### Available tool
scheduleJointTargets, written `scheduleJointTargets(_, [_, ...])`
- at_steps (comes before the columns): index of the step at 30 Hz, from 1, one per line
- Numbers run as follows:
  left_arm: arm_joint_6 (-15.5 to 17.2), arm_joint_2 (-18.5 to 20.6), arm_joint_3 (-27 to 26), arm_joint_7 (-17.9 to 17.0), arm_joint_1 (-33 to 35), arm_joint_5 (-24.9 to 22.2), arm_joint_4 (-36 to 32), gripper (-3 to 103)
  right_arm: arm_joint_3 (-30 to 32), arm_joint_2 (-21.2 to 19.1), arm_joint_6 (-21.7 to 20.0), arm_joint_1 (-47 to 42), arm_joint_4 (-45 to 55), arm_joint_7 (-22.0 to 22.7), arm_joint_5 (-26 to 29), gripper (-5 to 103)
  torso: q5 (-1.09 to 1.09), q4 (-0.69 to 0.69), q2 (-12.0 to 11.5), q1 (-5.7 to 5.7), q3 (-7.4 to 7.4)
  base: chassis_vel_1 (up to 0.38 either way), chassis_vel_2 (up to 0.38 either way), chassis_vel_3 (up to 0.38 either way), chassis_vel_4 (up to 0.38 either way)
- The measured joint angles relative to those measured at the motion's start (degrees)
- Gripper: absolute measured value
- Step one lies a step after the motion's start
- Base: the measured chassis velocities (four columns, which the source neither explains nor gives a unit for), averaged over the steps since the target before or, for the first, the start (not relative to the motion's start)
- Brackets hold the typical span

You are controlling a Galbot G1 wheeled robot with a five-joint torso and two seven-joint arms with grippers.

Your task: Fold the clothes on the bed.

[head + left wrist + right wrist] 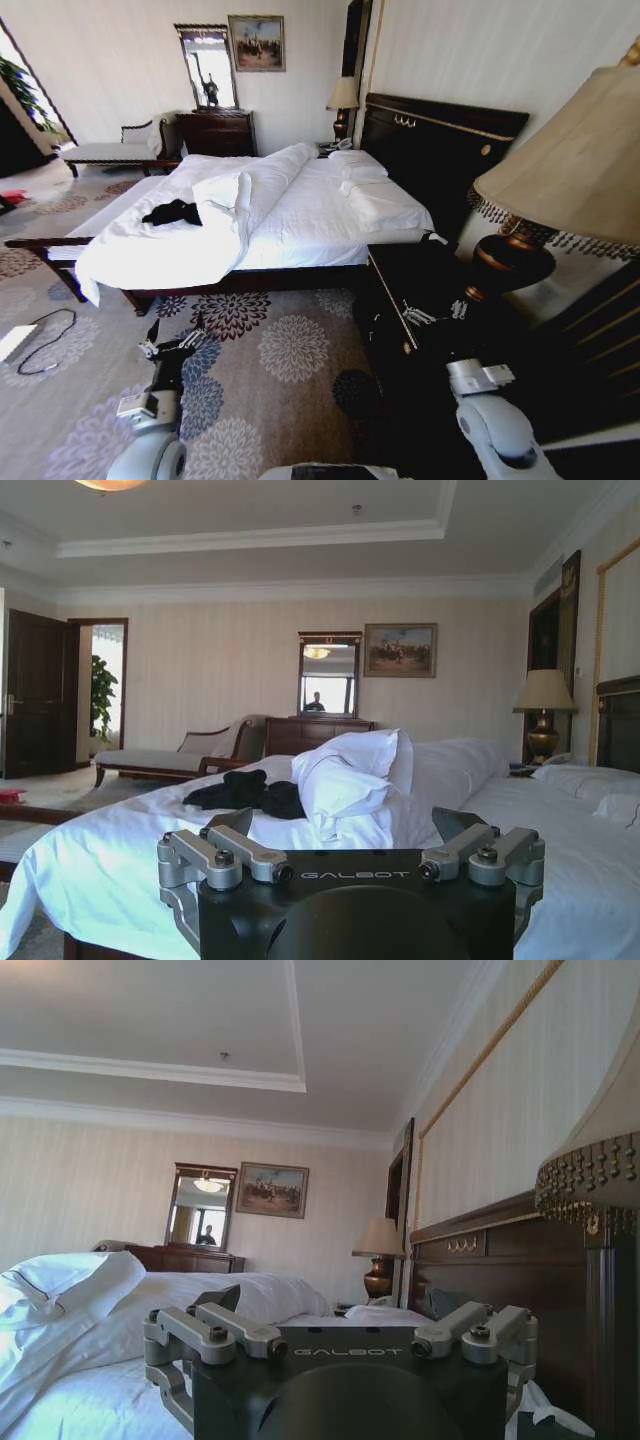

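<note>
The clothes are a crumpled black heap on the near left part of the bed, beside a bunched white duvet. In the left wrist view the clothes lie on the white bed well beyond my left gripper, which is open and holds nothing. In the head view my left gripper hovers over the carpet in front of the bed's side rail. My right gripper is open and holds nothing; it sits over the dark nightstand, and in the right wrist view the right gripper faces the pillows and headboard.
A dark nightstand with a large shaded lamp stands close on my right. A pale chaise and a dark dresser line the far wall. A cable lies on the flowered carpet at left.
</note>
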Motion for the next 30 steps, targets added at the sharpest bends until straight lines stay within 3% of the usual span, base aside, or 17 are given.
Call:
scheduleJointTargets(16, [-1.0,2.4,2.6,1.3,-2.6,-0.5,1.9,100,0.2,1.2,0.4,2.1,-3.6,-0.5,1.5,100,0.00,0.00,0.0,0.00,0.00,0.000,0.000,0.000,0.000])
scheduleJointTargets(30, [-1.7,1.7,3.5,3.0,-2.1,0.1,0.8,100,0.6,2.7,0.4,0.5,-2.1,-1.5,1.5,100,0.00,0.00,0.0,0.00,0.00,0.000,0.000,0.000,0.000])
